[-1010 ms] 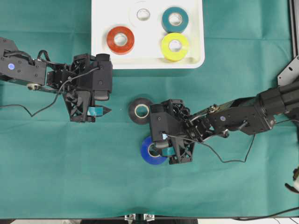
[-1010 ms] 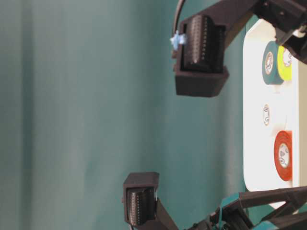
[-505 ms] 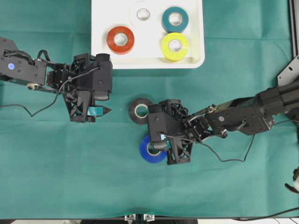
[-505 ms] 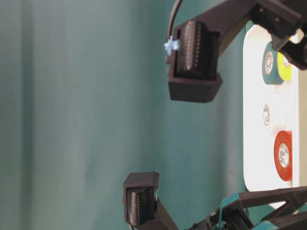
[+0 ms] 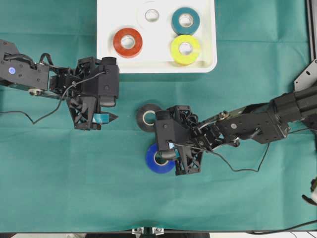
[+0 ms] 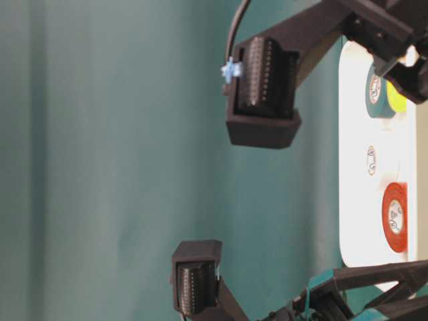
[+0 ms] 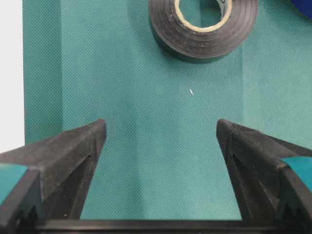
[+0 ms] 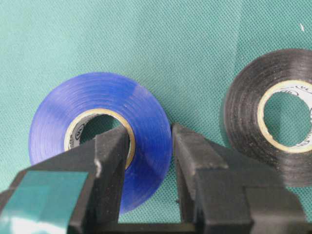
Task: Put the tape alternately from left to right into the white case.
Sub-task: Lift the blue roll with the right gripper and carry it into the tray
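The blue tape (image 5: 154, 161) (image 8: 53, 117) lies on the green cloth, and my right gripper (image 5: 166, 154) (image 8: 150, 139) is shut on its wall, with one finger in the core and one outside. Just beyond it, the black tape (image 5: 147, 117) (image 8: 241, 126) (image 7: 165, 29) lies flat and untouched. My left gripper (image 5: 113, 106) (image 7: 161, 126) stands open over bare cloth, left of the black roll. The white case (image 5: 106, 54) (image 6: 351, 134) holds red-orange (image 5: 128, 42), white (image 5: 150, 15), teal (image 5: 185, 20) and yellow (image 5: 185, 49) tape.
Green cloth covers the whole table (image 5: 59, 188). A metal bracket (image 5: 306, 75) sits at the right edge. A cable (image 5: 233, 168) loops off the right arm onto the cloth. The case's front left corner sits on the green cloth.
The right jaws have closed on the blue roll's wall. The gripper and roll have shifted a little to the left. The left arm has not moved.
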Controlling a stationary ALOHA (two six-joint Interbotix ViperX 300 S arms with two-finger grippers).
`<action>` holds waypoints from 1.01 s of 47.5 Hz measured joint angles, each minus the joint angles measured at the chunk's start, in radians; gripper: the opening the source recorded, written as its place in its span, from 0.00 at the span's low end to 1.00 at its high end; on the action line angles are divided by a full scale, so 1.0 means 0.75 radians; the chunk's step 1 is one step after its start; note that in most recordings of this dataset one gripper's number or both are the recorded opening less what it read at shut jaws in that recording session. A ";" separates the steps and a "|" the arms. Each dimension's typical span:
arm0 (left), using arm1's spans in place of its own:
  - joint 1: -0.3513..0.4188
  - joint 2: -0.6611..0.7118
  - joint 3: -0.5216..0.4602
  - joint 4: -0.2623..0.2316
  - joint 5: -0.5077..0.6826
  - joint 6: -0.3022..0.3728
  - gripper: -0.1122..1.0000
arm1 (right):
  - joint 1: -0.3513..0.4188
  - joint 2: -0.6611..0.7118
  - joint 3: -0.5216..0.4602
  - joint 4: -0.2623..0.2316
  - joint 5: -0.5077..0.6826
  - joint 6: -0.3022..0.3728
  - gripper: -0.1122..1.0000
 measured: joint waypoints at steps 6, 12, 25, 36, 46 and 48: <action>0.000 0.000 0.000 0.000 0.000 -0.002 0.78 | 0.000 -0.004 0.000 0.002 -0.002 0.000 0.34; 0.000 0.000 0.000 0.000 0.000 0.000 0.78 | 0.004 -0.037 0.000 0.000 0.000 0.000 0.34; 0.000 0.000 0.000 0.000 0.000 0.000 0.78 | 0.010 -0.155 -0.002 0.002 0.029 0.000 0.34; 0.000 0.000 0.000 0.000 0.000 -0.002 0.78 | 0.004 -0.178 -0.014 0.000 0.143 0.000 0.34; 0.000 0.000 0.000 0.000 0.000 -0.004 0.78 | -0.072 -0.178 -0.016 0.000 0.172 -0.002 0.34; 0.000 0.000 0.000 0.000 0.000 -0.006 0.78 | -0.090 -0.180 -0.016 0.002 0.174 -0.006 0.34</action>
